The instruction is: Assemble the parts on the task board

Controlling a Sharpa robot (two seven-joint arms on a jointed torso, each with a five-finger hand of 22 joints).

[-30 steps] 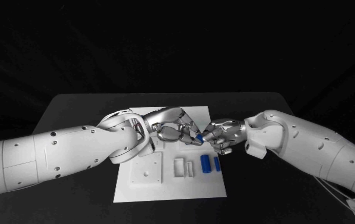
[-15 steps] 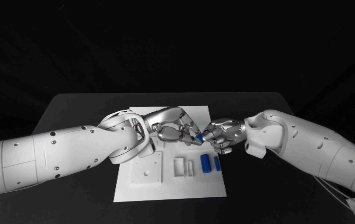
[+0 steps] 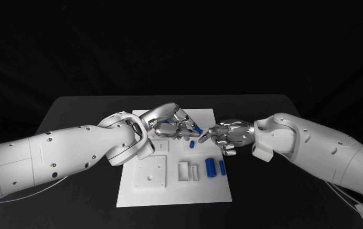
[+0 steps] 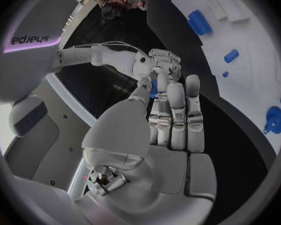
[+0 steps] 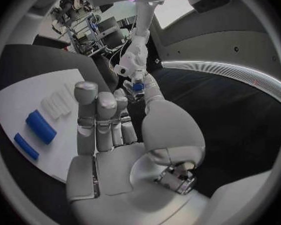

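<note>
The white task board [image 3: 174, 192] lies in the middle of the black table. My left hand [image 3: 169, 121] hovers over its far part and pinches a small blue part [image 3: 196, 129] between thumb and a finger; the left wrist view shows that part [image 4: 154, 87] at the thumb tip. My right hand [image 3: 227, 137] hangs just to the right, a short gap away, its fingers [image 5: 97, 117] apart and holding nothing. On the board lie a blue cylinder [image 3: 210, 167], a thin blue bar [image 3: 222, 167] and a small blue piece [image 3: 191, 145].
A white plate with holes [image 3: 150, 172] and a white frame piece [image 3: 187, 170] sit on the board's near half. More small blue parts [image 4: 275, 120] stand on the board. Bare black table [image 3: 83, 108] surrounds the board.
The hands met around the blue part a second ago. My left hand has since risen and drawn back with the part, and a gap has opened to the right hand.
</note>
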